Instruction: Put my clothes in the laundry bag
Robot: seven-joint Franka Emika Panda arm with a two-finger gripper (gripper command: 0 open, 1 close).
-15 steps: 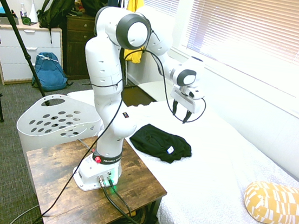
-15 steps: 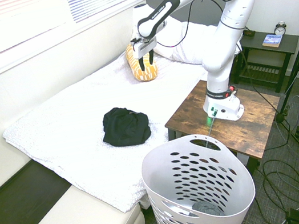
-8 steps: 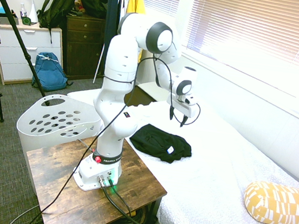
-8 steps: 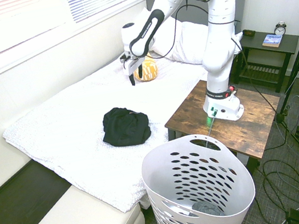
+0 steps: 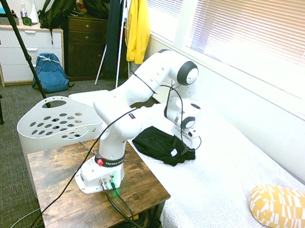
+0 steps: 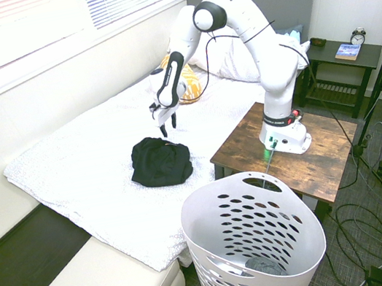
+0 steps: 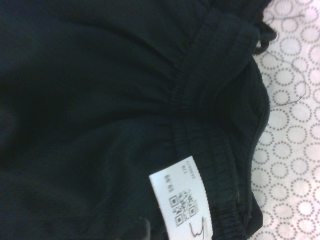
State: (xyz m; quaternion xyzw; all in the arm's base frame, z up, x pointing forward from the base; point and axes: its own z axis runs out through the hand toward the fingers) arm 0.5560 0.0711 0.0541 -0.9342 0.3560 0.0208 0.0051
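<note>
The clothes (image 5: 160, 143) are one crumpled black garment lying on the white bed, near the edge by the wooden table. In the second exterior view the clothes (image 6: 159, 162) lie in the middle of the bed. My gripper (image 6: 168, 126) hangs open just above the garment's far edge, fingers pointing down, nothing between them. From the other side the gripper (image 5: 190, 143) is right over the garment's end that bears the white tag. The wrist view is filled by the black clothes (image 7: 90, 100) with its tag (image 7: 182, 200). The laundry bag (image 6: 190, 221), a white holed basket, stands on the floor beside the table.
A wooden side table (image 6: 330, 155) bears the arm between bed and basket (image 5: 57, 122). A yellow patterned pillow (image 5: 283, 207) lies on the bed. A yellow jacket (image 5: 136, 26) hangs by the window. A blue backpack (image 5: 50, 72) sits by the dresser.
The arm has come down from high above the bed to just above the black garment. The gripper stays open.
</note>
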